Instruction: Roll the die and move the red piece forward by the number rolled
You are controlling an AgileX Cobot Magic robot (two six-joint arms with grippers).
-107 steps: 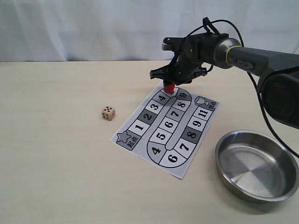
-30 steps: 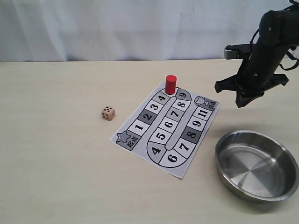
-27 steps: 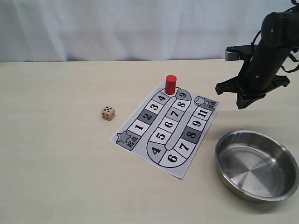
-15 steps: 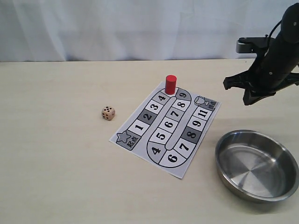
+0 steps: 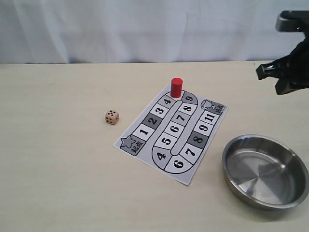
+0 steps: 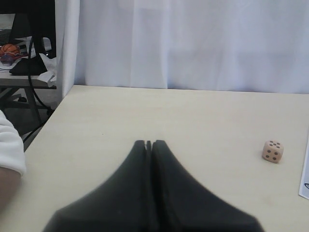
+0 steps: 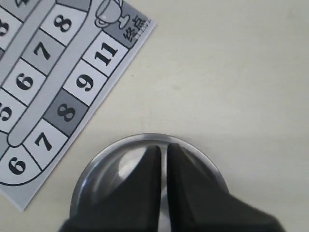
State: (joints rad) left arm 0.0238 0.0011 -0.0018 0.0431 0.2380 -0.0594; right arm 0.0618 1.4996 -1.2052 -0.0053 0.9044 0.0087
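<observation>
**Task's things.** The die point(image 5: 112, 117) lies on the surface point(image 5: 58, 169), just beside the left edge of the paper board point(image 5: 166, 140) and off it. Its top face shows five pips. The red piece point(image 5: 176, 87) stands upright on the far end of the board, at the bend just beyond square 4.

**Hands.** The right hand point(image 7: 163, 151) hangs clear above the surface at the far right, well apart from the red piece. Its fingers are drawn nearly together with only a slit between them, and it holds nothing. The rim of the metal bowl point(image 7: 145, 137) lies beneath it. The left hand point(image 6: 149, 144) is high over the surface, fingers pressed together and empty, with the die well off to the right and untouched.

**Step in hand.** Judged from the layout, the die is cast and the piece is placed, so the task appears at or near its end.

**Next move.** The piece's square should be checked against the die's top face. If a correction is needed, the right hand must spread its fingers, come down over the piece and close on its sides without shifting the paper.
</observation>
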